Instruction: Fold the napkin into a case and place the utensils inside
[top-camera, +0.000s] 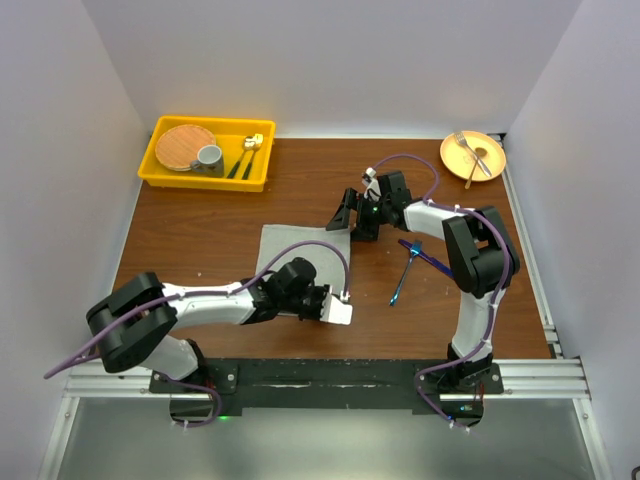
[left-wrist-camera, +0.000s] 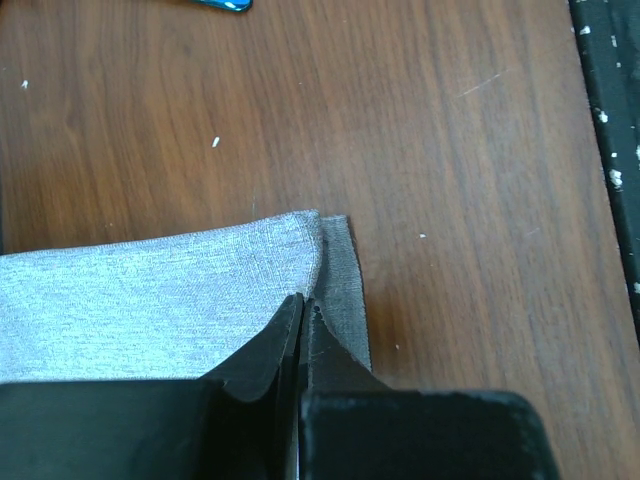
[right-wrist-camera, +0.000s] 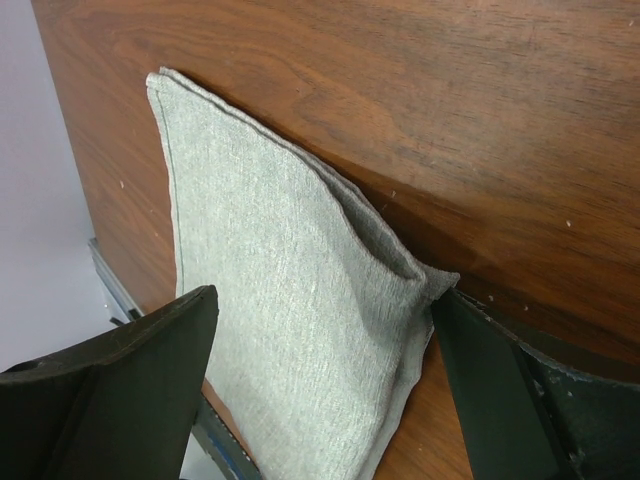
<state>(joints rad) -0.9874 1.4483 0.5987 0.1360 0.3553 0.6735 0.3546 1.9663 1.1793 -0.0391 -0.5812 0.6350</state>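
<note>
The napkin (right-wrist-camera: 250, 260), soft grey woven cloth doubled over, lies on a wood-grain table (left-wrist-camera: 450, 150). The left gripper (left-wrist-camera: 302, 300) pinches its corner; the right gripper (right-wrist-camera: 322, 300) stands wide open.

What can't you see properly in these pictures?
Utensils: top view, one end goes under the right arm; left wrist view, only a blue tip at the top edge.
Napkin: left wrist view, cut off at the left edge, near part behind the left claw.
Cutlery in the bin: top view, too small to tell apart.
</note>
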